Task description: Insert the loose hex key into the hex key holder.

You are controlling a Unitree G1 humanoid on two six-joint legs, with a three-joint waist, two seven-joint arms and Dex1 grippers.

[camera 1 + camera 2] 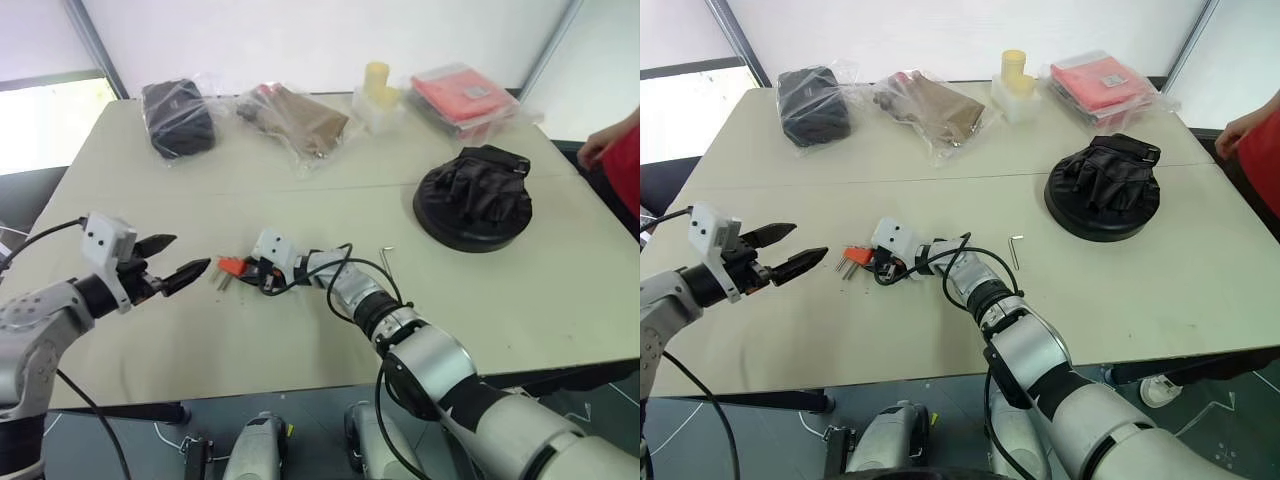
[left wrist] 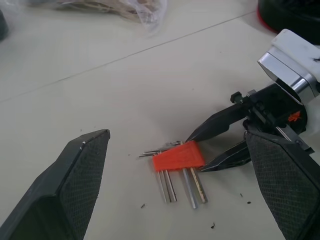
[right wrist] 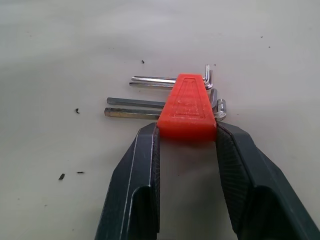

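The hex key holder (image 3: 187, 107), a small orange-red block with several thin metal keys through it, lies flat on the pale table (image 1: 300, 340) near its front middle. My right gripper (image 3: 186, 131) reaches in from the right, and its two black fingers press against both sides of the block's wide end. The loose hex key (image 1: 387, 262), a thin grey L-shaped rod, lies by itself on the table to the right of my right wrist. My left gripper (image 1: 185, 255) hovers just left of the holder, pointing at it, its fingers spread wide and empty.
A black glove (image 1: 485, 185) rests on a black round disc (image 1: 440, 225) at the right. Along the far edge lie a bagged black item (image 1: 178, 118), a bagged brown item (image 1: 300, 118), a yellow piece (image 1: 378, 88) and a red packet (image 1: 462, 95). A person's hand (image 1: 600, 145) shows at the right edge.
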